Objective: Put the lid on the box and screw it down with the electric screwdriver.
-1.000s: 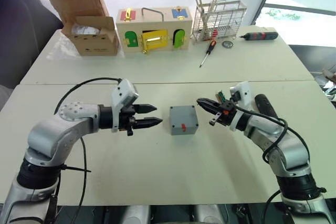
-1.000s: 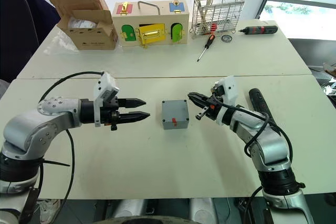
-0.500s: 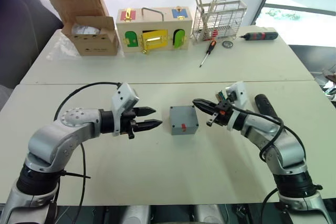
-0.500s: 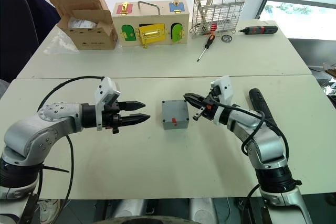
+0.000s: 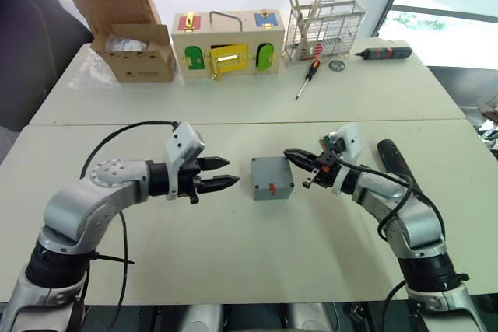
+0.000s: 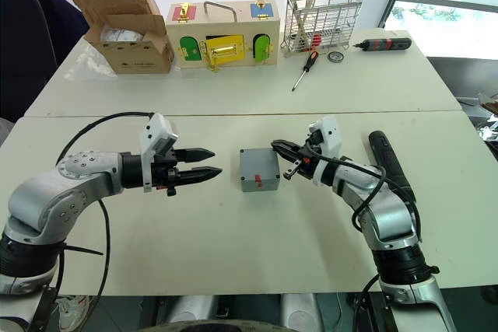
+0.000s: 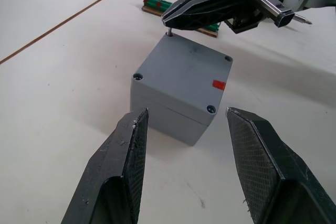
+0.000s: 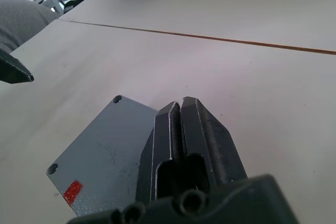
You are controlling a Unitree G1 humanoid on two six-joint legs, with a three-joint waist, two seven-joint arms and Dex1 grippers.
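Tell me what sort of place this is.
Probably a robot test or training bench, not a home: pale tables hold a wooden box with coloured doors, a hand screwdriver, a wire rack, and a grey box between the two grippers.

Bright daylight pours in from the window (image 5: 436,5) behind the far table (image 5: 233,99), blowing it out to white. The pale tabletops glare softly. Shadows under the arms lie faint and soft. The head views bend slightly at the edges.
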